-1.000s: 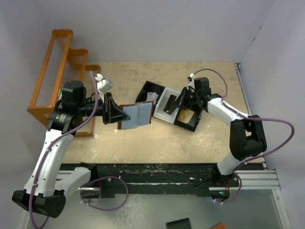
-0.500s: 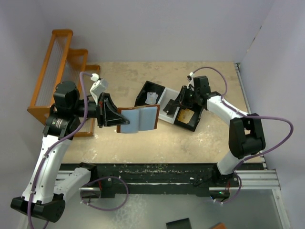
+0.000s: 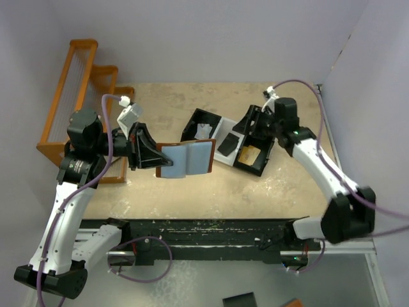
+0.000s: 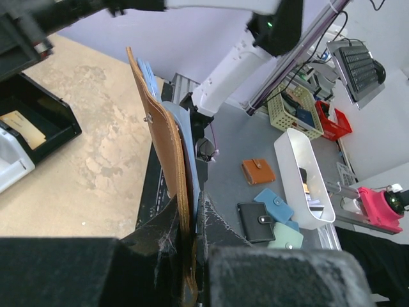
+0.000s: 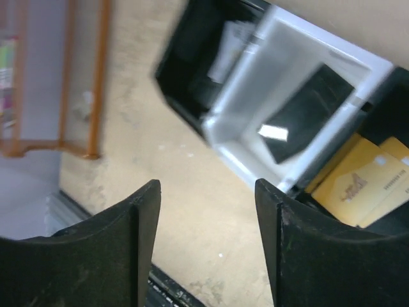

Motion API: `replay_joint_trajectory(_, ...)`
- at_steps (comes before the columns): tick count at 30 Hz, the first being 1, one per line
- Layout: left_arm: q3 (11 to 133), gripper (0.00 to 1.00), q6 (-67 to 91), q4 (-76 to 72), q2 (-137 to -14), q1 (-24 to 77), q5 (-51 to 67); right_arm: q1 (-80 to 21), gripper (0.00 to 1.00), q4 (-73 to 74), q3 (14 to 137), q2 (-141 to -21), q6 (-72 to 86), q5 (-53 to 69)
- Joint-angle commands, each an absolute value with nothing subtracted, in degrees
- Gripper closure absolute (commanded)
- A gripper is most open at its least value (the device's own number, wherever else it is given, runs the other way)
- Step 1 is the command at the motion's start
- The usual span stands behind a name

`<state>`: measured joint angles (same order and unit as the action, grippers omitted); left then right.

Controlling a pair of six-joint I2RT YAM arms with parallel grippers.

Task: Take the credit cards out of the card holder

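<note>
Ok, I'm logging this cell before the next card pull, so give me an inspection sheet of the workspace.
Surface: beige table, mottled, no spills seen.
Job's things: wallet open, held by the left gripper; black card in the middle bin of the tray; gold cards in its right bin.
Clutter: white scrap in the tray's left bin.
Grippers: left shut on the wallet; right gripper open, empty, above the tray.
Cables: purple cable looped on each arm, no snag seen.
Surroundings: orange rack at the table's left.
</note>
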<state>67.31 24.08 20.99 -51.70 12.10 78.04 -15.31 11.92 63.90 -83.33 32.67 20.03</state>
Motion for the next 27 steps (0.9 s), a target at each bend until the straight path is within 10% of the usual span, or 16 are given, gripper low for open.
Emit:
replay_joint_trajectory(1,67.45,1.00,27.46,14.55,-50.60,12.26,80.18,-15.37,0.32,-1.30,58.76,-65.84,35.81,34.07)
replay_joint_trajectory(8,66.62,1.00,31.80,9.71,-50.70,12.39,80.63,-17.46,0.08,-30.47,47.99,-52.46,51.58,52.59)
replay_joint_trajectory(27,64.80,1.00,36.94,3.52,-52.32,12.39,80.97,-30.18,0.41,-40.17,47.87,-56.67,53.96,53.03)
